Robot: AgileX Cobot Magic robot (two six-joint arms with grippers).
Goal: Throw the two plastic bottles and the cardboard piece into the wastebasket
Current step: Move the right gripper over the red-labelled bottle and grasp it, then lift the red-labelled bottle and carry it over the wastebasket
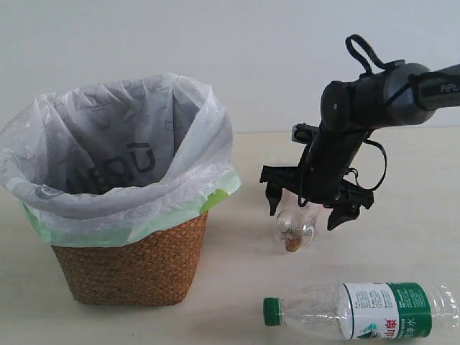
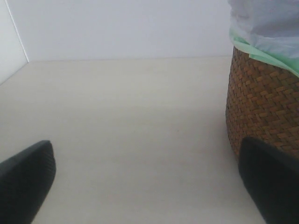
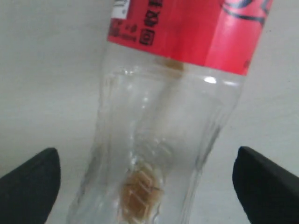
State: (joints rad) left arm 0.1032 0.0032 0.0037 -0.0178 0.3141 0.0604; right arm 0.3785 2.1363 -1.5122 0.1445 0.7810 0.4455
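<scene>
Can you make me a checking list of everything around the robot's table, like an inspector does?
Surface: pale table, smooth, no spills seen.
Job's things: wastebasket upright, bag-lined; red-label bottle on the table under the right arm; green-cap bottle lying on its side; cardboard piece not in view.
Clutter: nothing seen.
End effectors: right end effector open, a finger on each side of the red-label bottle, not closed on it; left end effector open over bare table beside the wastebasket.
Cables: black cable loop on the right arm, away from the bottles.
Surroundings: plain white wall.
</scene>
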